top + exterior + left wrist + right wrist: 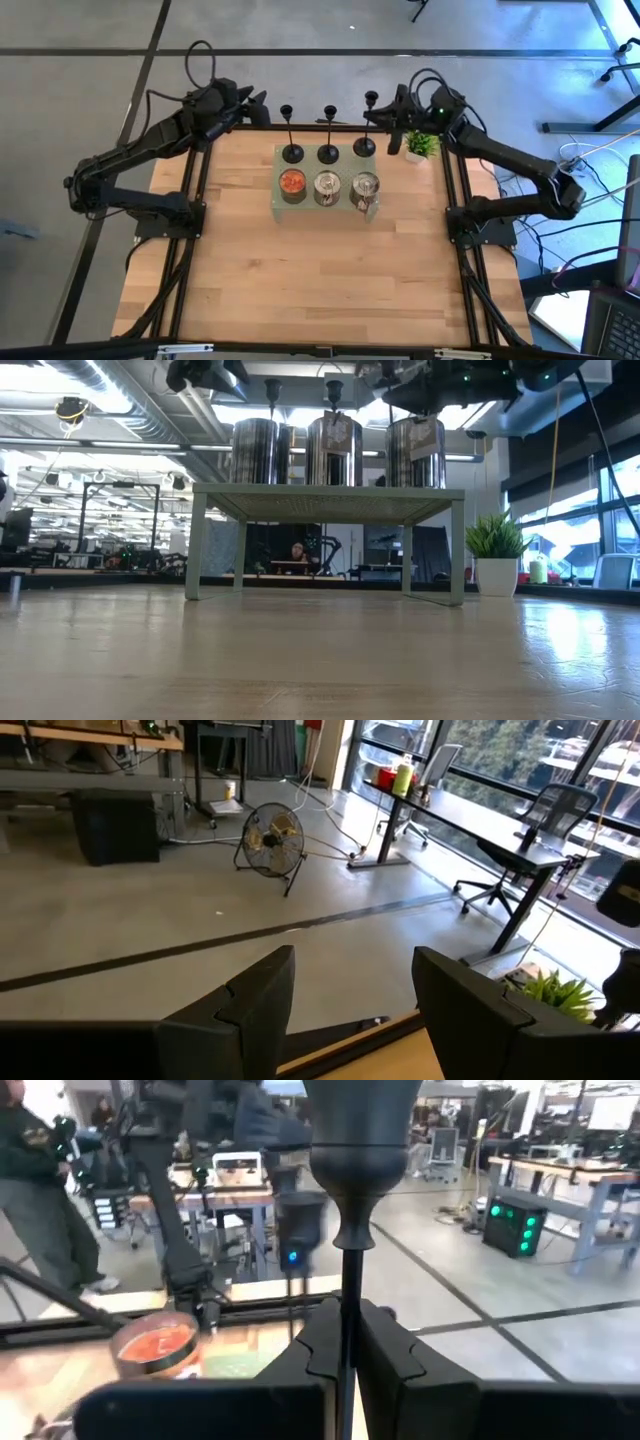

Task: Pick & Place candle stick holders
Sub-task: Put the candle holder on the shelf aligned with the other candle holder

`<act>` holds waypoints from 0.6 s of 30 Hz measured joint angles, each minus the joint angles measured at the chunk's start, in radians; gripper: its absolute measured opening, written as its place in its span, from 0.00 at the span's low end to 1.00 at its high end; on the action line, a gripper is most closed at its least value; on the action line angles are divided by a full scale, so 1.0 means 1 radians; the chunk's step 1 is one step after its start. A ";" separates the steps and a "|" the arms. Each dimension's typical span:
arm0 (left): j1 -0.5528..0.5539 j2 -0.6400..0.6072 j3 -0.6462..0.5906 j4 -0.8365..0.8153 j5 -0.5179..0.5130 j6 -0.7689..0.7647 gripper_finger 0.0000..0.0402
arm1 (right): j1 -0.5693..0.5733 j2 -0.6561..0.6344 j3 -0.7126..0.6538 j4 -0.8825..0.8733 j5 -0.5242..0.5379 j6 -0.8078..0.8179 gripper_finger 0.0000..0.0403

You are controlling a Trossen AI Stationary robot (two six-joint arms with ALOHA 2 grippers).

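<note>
Landmark for all positions: the pale green shelf [276, 190] near the table's far edge.

The three candle stick holders stand upright in a row along the shelf's far side: left holder [291, 152], middle holder [328, 152], right holder [365, 145]. Each long axis is vertical, a thin stem on a round base. Three tin cans [326, 187] sit in a row on the near side of the shelf, one in front of each holder.

The right gripper [383, 117] is at the shelf's far-right corner, its fingers [385, 1345] pressed together on the stem of the right holder. In the right wrist view the stem runs straight up between the two fingers, with the cup top [362, 1125] above them, so the grasp sits partway up the stem, across its axis. The holder's base appears to rest on the shelf, though the high view cannot rule out a slight lift. Judged from this, the coming move is a release, leaving the holder standing on the shelf.

The left gripper [258, 108] waits beyond the shelf's far-left corner, jaws spread, holding nothing. It is the nearer arm to the left holder.

A small potted plant [420, 146] stands just right of the shelf, close beside the right arm.

Writing: the cans carry labels, but nothing is readable; no brand can be made out.
</note>
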 joint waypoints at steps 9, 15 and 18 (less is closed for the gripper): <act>0.000 0.002 0.000 -0.033 0.000 -0.008 0.50 | 0.059 -0.002 -0.056 0.045 0.102 -0.034 0.04; 0.000 0.002 0.000 -0.036 0.000 -0.009 0.50 | 0.058 -0.004 -0.157 0.238 0.114 0.044 0.04; 0.000 0.002 0.000 -0.043 0.000 -0.010 0.50 | 0.058 -0.005 -0.161 0.239 0.141 0.039 0.04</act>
